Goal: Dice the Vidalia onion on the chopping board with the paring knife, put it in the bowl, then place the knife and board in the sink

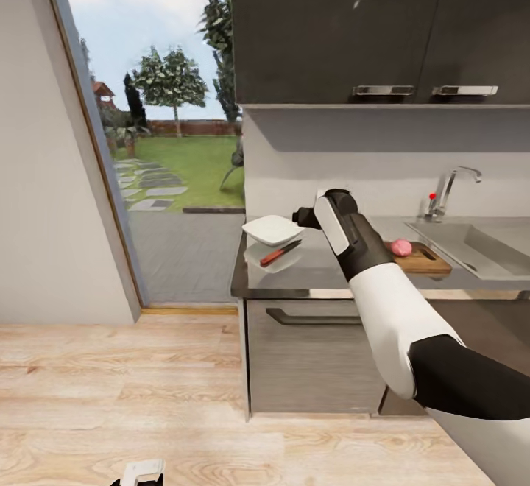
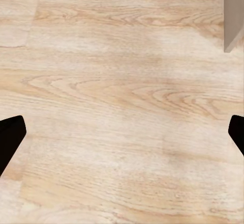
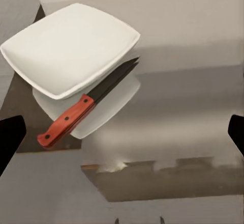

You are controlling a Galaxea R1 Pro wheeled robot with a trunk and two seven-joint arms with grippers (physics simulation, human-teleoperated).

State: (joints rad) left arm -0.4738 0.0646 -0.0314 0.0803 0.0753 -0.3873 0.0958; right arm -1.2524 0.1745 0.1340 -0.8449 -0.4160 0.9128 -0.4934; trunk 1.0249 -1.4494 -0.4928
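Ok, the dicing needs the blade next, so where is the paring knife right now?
In the head view the paring knife lies on the countertop near its left end, just in front of the bowl, ahead of the right gripper.

Open grey surface [image 3: 193, 102] lies beside the paring knife [image 3: 86, 104]; the bowl [image 3: 71, 48] crowds its blade. Right claw [image 3: 122, 132] is spread wide above, nothing between.

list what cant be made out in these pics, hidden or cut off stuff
- Sink: head view, cut off by the picture's right edge; drain not visible.
- Chopping board: head view, near end hidden behind the right forearm.
- Right gripper: right wrist view, fingertips cut by the side edges; in the head view the wrist hides them.
- Paring knife: blade tip blends into the bowl shadow.
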